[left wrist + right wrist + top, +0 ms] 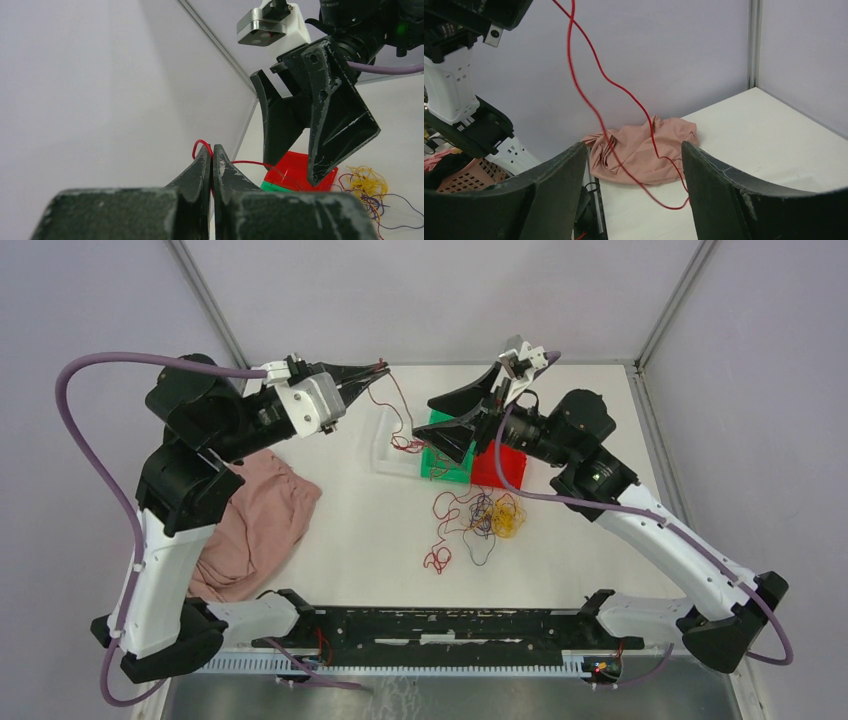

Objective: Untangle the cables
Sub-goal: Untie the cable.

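Left pincer (381, 368) clamped shut on one red strand (403, 408), holding it high over the far side of the counter (360, 530). The rest of the cables (480, 520) lay in a loose red, yellow and dark knot near the counter's middle. The right pincer (440, 430) hung empty with its jaws wide apart, high above a green bin (432, 468) and a red bin (492, 472).

Freeing the strand cleanly would likely call for a slow, steady pull away from the knot. The right pincer could pin the heap or catch the strand lower down, so the bundle did not lift with it.

Only the overhead view showed the whole knot and the strand dropping toward a clear tray (385, 455). The left wrist view confirmed the pinch at the very fingertips. The right wrist view showed the strand curling in line with its open jaws, a pink cloth (644, 150) behind it; whether the strand lay within reach could not be told.
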You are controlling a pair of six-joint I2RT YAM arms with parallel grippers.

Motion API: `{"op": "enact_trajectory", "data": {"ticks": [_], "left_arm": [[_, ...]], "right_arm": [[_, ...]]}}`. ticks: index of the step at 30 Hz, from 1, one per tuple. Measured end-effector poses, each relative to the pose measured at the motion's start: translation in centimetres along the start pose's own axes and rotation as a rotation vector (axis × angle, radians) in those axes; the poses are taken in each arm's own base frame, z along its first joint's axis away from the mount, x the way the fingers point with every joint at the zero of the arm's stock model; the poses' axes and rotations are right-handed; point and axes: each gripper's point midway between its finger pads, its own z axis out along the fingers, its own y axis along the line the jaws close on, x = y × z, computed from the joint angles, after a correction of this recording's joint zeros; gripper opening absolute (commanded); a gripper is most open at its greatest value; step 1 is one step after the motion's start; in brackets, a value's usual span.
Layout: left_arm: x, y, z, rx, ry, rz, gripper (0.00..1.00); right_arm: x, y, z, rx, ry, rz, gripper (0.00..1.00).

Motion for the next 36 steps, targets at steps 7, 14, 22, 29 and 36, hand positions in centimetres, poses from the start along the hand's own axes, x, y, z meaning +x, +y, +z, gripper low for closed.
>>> {"op": "enact_trajectory", "data": {"ticks": [7, 14, 22, 29, 36], "left_arm": [[-0.2, -0.3, -0.7, -0.003, -0.003, 0.004, 0.03], [0.8, -0.8, -0.4, 0.01, 0.017, -0.001, 0.03], [1.3, -1.2, -0.7, 0.015, 0.029, 0.003, 0.03], [1.1, -1.5, -1.5, 0.01, 0.025, 0.013, 0.03], [1.2, -1.5, -1.5, 0.011, 0.027, 0.021, 0.03]], "right_arm": [[0.4, -1.0, 1.7, 0.014, 0.013, -0.01, 0.73], [3.1, -0.8, 3.0, -0.004, 0.078, 0.008, 0.74], [1.7, -2.0, 1.3, 0.136, 0.07, -0.036, 0.75], [-0.6, -1.1, 0.0, 0.153, 0.012, -0.052, 0.76], [-0.8, 1.5, 0.5, 0.016, 0.01, -0.034, 0.76]]}}
